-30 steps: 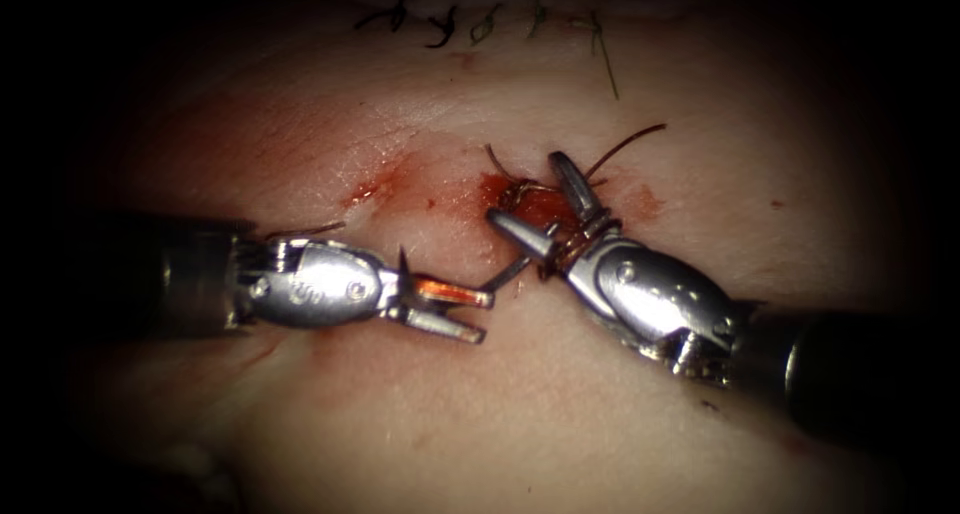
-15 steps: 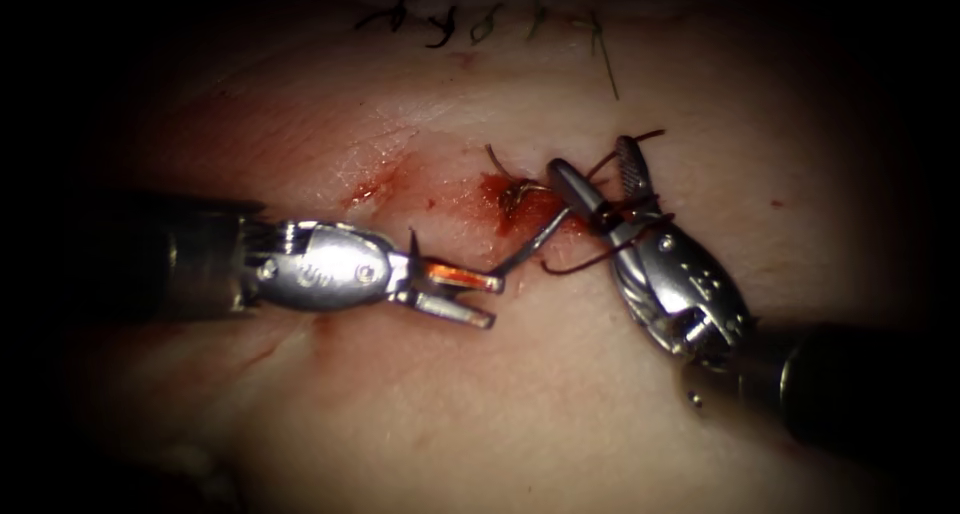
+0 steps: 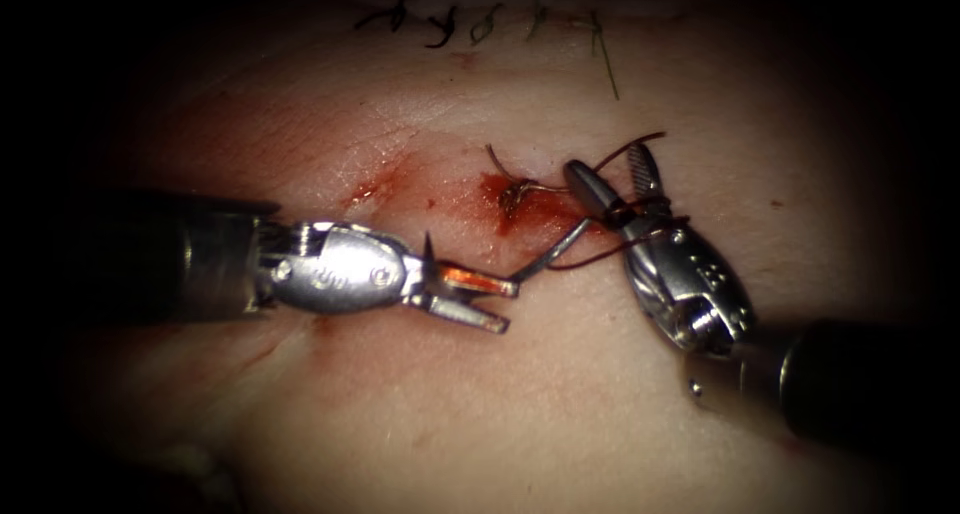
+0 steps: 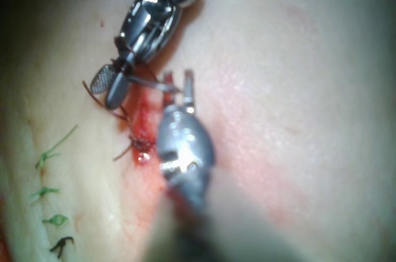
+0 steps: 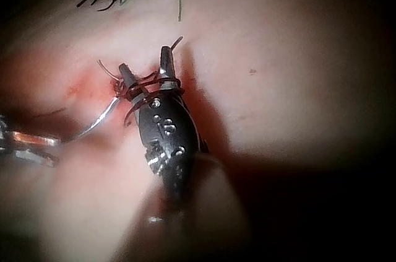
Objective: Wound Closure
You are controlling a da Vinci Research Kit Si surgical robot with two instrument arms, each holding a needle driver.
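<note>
- The needle (image 3: 548,257) lies between my two tools, out of the tissue (image 3: 560,414): my left tool (image 3: 493,300) holds it along its body, with the pointed end sticking up near the base of that tool's jaws, and the curve runs up toward the base of my right tool's jaws.
- My right tool (image 3: 612,175) stands with jaws apart, gripping nothing; the thread (image 3: 640,236) is wound around them in loops, with a free strand arching past the far jaw.
- Against a second ago: my left tool, with the needle, has shifted toward the right tool, and the right tool has turned and drawn off to the right of the cut (image 3: 520,202). I judge the wraps are made for a knot, but no thread end is yet taken.
- Just left of my right jaws sits the cut with red fluid (image 3: 540,209) and a short thread tail (image 3: 497,161) rising from it.
- Beyond both tools a row of finished stitches (image 3: 470,19) lies well apart, out of the way.
- The needle's body crosses close to the loops, so it could snag them.
</note>
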